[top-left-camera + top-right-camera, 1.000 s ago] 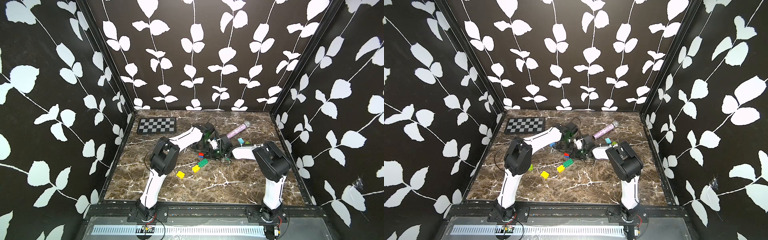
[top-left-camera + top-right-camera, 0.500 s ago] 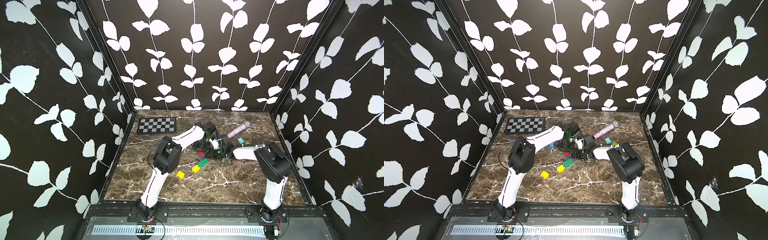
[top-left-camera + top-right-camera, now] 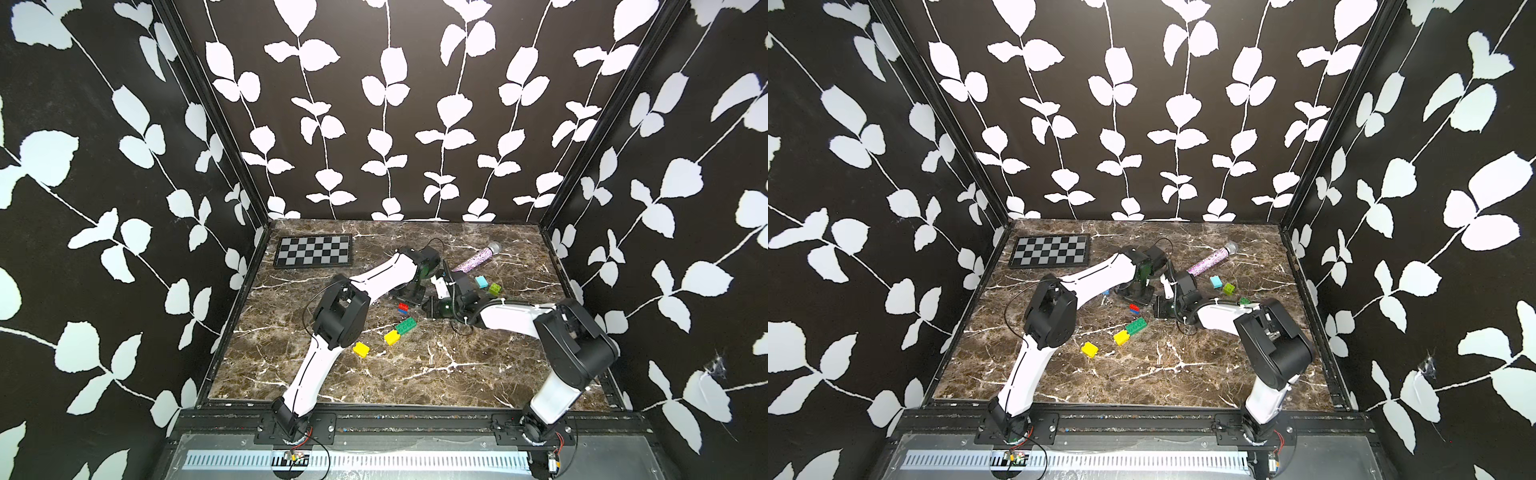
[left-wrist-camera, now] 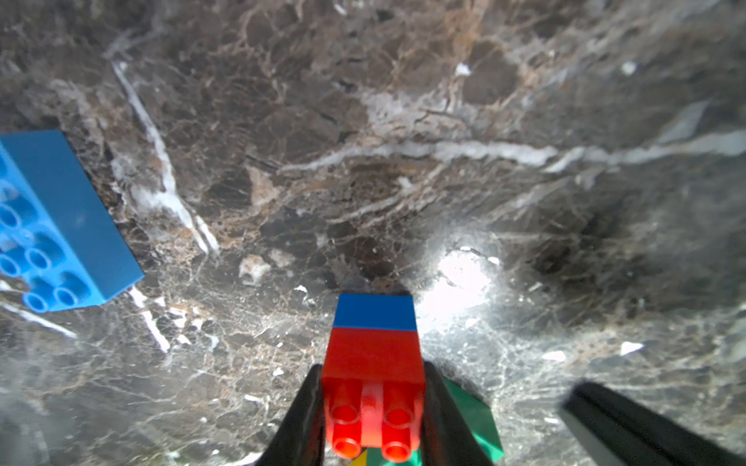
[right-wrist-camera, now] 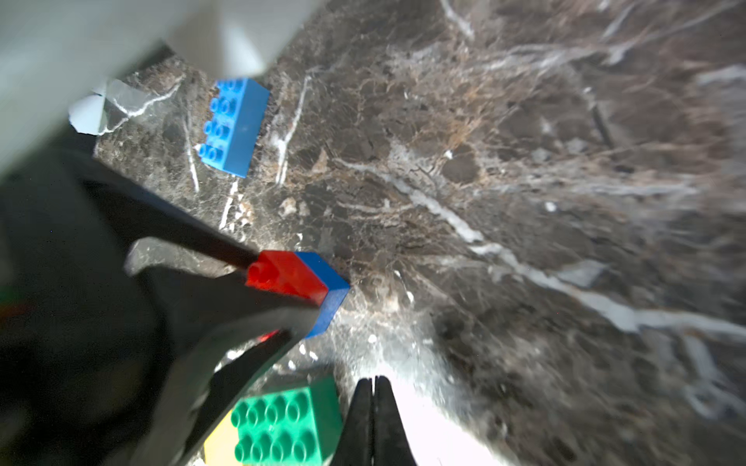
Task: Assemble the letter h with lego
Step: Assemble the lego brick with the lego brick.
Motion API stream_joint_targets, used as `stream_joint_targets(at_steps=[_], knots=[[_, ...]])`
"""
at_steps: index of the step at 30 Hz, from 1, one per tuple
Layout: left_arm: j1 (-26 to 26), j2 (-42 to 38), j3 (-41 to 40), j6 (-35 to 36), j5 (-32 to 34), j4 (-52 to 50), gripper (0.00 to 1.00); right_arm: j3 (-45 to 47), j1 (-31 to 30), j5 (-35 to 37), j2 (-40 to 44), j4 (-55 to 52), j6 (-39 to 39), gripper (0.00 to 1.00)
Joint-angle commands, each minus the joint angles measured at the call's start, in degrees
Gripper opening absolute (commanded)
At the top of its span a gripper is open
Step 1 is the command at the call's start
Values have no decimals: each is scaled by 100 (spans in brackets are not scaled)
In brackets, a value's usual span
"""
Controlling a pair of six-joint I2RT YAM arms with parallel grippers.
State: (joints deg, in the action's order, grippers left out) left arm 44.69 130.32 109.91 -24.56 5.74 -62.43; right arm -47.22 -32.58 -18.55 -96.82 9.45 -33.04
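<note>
The left end effector [image 4: 373, 387] clamps a red studded plastic brick [image 4: 373, 351] joined to a blue plastic brick [image 4: 375, 310], mid-way across the brown marble table [image 3: 415, 374], just beyond a dark green studded brick [image 3: 406, 325]. To its right, the right end effector [image 5: 373, 419] is fully closed, holding nothing.

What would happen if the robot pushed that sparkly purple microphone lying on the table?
The microphone is a long round tube lying on its side, so it would probably roll, likely curving because its silver head looks a bit wider. It looks stiff, not bendy. The marble table looks smooth, so it could slide too.
</note>
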Motion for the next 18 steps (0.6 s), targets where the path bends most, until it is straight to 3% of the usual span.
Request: stream_joint_targets(at_steps=[1,5,11,18], knots=[[-237,286,-1021,-413,-492,555,0,159,-29,408,372,279,86,0],[-347,-22,-1292,-563,-230,429,0,304,-34,749,636,262,122,3],[-417,-288,-1574,-766,-99,572,14,372,-34,896,787,261,143,12],[-702,-606,-1569,-808,218,426,21,400,-29,954,813,240,166,24]])
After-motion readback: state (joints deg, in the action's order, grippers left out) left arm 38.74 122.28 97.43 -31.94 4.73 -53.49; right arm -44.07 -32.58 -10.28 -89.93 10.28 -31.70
